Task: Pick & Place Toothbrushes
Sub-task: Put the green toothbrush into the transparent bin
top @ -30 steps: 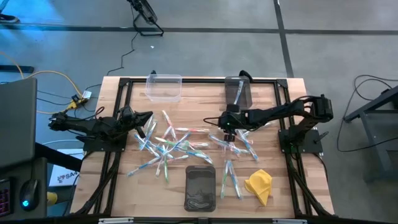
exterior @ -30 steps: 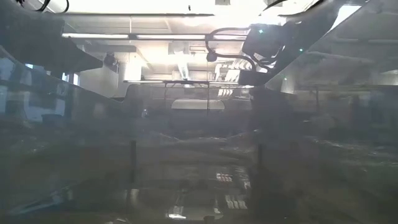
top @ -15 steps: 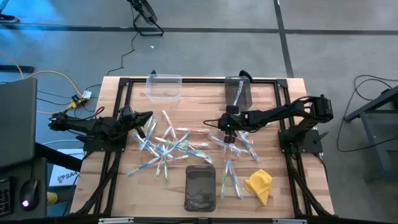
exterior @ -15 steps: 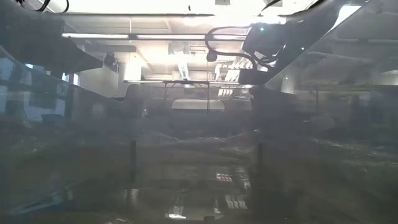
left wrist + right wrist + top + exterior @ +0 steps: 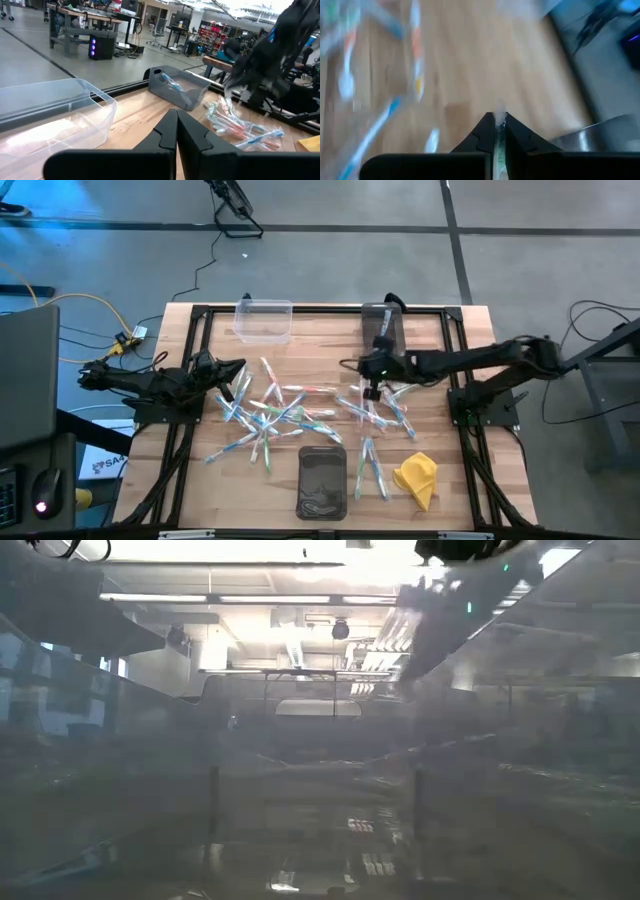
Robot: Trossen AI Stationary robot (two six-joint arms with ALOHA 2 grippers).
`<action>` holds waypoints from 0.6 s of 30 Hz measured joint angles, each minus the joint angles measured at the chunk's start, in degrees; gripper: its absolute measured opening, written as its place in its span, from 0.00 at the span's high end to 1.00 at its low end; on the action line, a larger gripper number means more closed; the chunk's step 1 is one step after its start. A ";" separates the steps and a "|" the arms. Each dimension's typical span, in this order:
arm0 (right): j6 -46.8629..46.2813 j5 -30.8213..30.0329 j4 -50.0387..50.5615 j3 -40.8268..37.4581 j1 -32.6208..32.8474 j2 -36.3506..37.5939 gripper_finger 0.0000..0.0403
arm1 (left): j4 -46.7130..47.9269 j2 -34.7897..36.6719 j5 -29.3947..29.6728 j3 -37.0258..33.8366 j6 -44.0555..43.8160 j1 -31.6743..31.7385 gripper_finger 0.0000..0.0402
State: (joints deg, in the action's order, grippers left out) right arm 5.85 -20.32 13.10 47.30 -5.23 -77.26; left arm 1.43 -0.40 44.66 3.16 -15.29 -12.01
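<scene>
Wooden slatted table [image 5: 190, 470] on a grey workshop floor, black frame rails along both sides.

Right end effector [image 5: 374, 379]: clenched on one toothbrush [image 5: 498, 137], seen in the right wrist view as a thin pale stick with a green tint pinched between the two dark fingers [image 5: 482, 131]. Positioned above the right-hand scatter, just short of the dark bin [image 5: 382, 326] at the far edge; judged mid-carry toward it.

Left end effector [image 5: 233, 370]: clenched on nothing, parked at the left side of the table, close to the left scatter.

Dark bin, far edge: at least one toothbrush visible inside in the left wrist view [image 5: 171, 85]; count otherwise not legible.

Clear bin [image 5: 264, 319], far edge, left of the dark bin: contents not made out.

Dark tray [image 5: 322, 482], near edge, centre: contents unclear.

Loose toothbrushes [image 5: 270, 412]: two spreads on the table, one left of centre, one right of centre [image 5: 382, 412], with a few more beside the dark tray. Dozens unsorted.

Yellow cloth [image 5: 417, 478]: near edge, right, not part of the sort.

Progress, as judged: early; bulk of stock yet to be placed.
</scene>
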 joint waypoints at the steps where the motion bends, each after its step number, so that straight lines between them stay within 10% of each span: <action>1: 0.00 -1.13 -0.32 0.55 0.00 1.75 0.98 | 0.00 0.00 -0.02 0.00 0.00 0.00 1.00; 18: 3.38 -15.80 -19.54 3.83 0.00 19.22 0.98 | -0.02 0.02 0.00 0.00 0.00 0.00 1.00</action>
State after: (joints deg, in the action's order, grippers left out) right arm 9.23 -36.13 -6.44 51.13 -5.23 -58.04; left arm 1.41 -0.39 44.66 3.16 -15.29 -12.01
